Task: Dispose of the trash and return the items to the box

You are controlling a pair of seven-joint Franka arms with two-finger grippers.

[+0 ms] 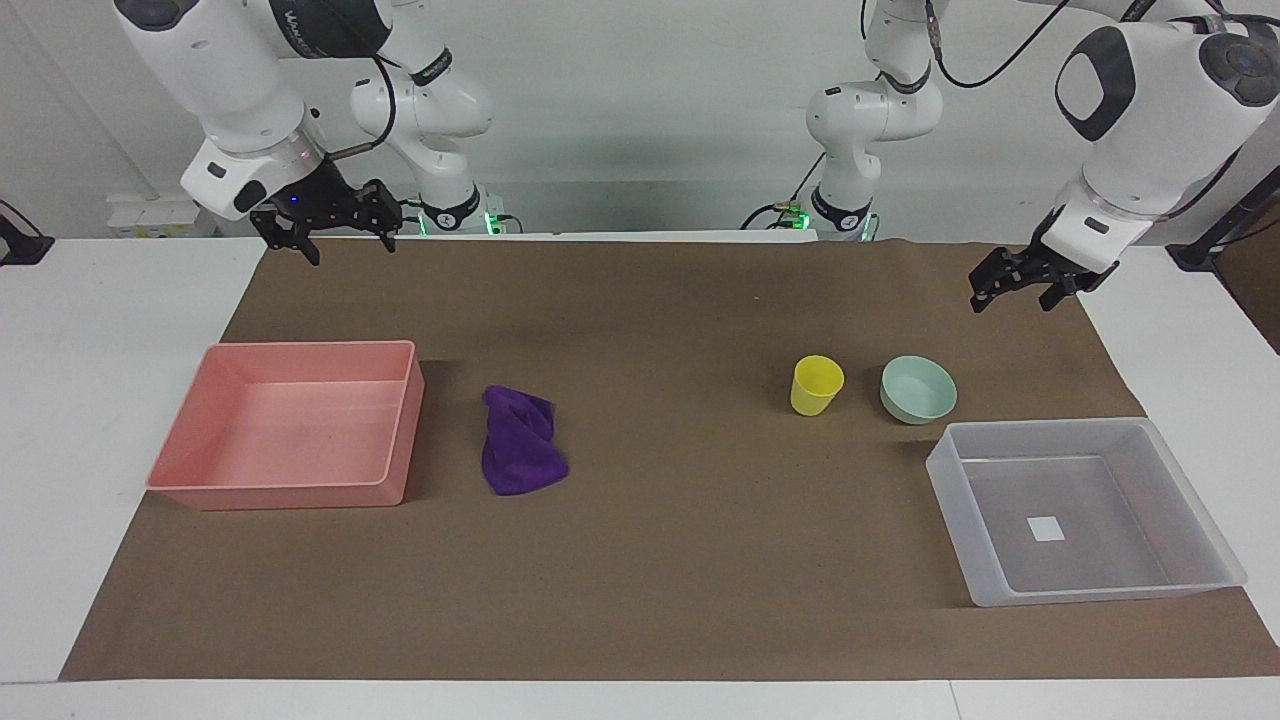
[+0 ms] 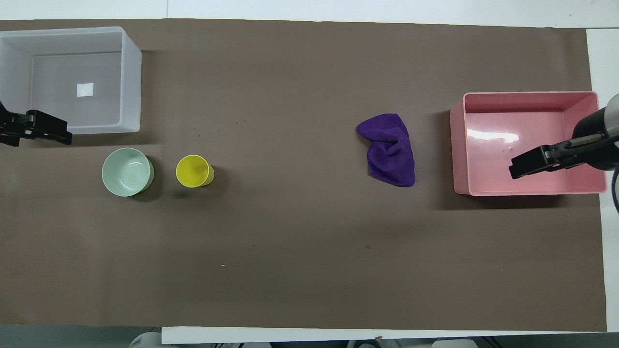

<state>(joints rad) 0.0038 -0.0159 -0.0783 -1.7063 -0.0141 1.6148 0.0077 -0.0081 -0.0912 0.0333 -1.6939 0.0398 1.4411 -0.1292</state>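
Note:
The purple rag [image 1: 520,445] [image 2: 389,150] lies crumpled on the brown mat, beside the pink tray. The yellow cup [image 1: 816,385] [image 2: 193,170] stands upright next to the mint-green bowl [image 1: 918,388] [image 2: 126,171]; both are empty. The translucent tub [image 1: 1090,428] [image 2: 130,87] is empty, farther from the robots than the bowl, at the left arm's end. My right gripper [image 1: 345,245] [image 2: 527,164] is open and empty, raised over the right arm's end of the mat by the pink tray. My left gripper [image 1: 1012,298] [image 2: 48,133] is open and empty, raised over the mat's left-arm end by the tub and bowl.
A pink opaque tray [image 1: 300,497] [image 2: 457,145] stands empty at the right arm's end. The brown mat [image 1: 680,560] covers the table between white borders.

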